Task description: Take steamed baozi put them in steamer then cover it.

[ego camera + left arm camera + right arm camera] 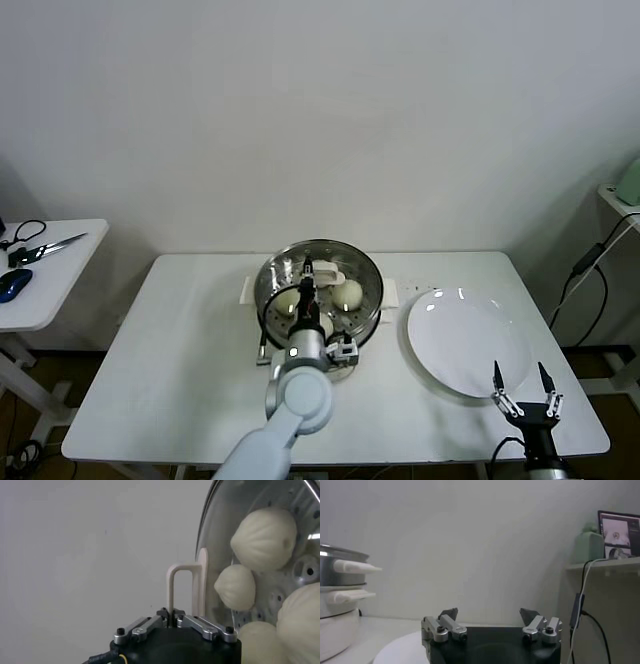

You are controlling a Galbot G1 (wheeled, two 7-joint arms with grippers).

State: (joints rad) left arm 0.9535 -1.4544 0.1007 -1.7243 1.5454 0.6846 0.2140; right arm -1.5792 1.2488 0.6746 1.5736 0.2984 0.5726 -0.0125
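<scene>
White wall and a white table (180, 360) frame the scene as the left gripper (173, 614), its jaws pinched together on the cream-white handle (182, 587) of the cover (235, 540), holds the clear glass lid level on the steamer (372, 285) at the middle of the tabletop. Seen through the glass in the left wrist view, the steamed baozi (263, 531) lie in the perforated steel basket, four of them by count, though two show only in part at the frame's edge; from the head view only two or three can be made out past the arm. Judging from this, the buns are in, the lid is on and only letting go is left, and the risk is in the lid's release: nudged off-centre, its metal rim could catch the basket's lip and sit crooked, or slide off toward the 9 o'clock side of the pot, and a thin handle gripped by narrow jaws could twist or slip if the glass shifts. A lid knocked off its seat could also drop onto the buns and dent them. At 3 o'clock from the steamer lies one flat white plate (470, 345), bare. Past it, at about 4 o'clock near the table's front edge, the right gripper (521, 386) waits with fingers spread apart, holding nothing. One steamer, one cover, one plate, two grippers.
</scene>
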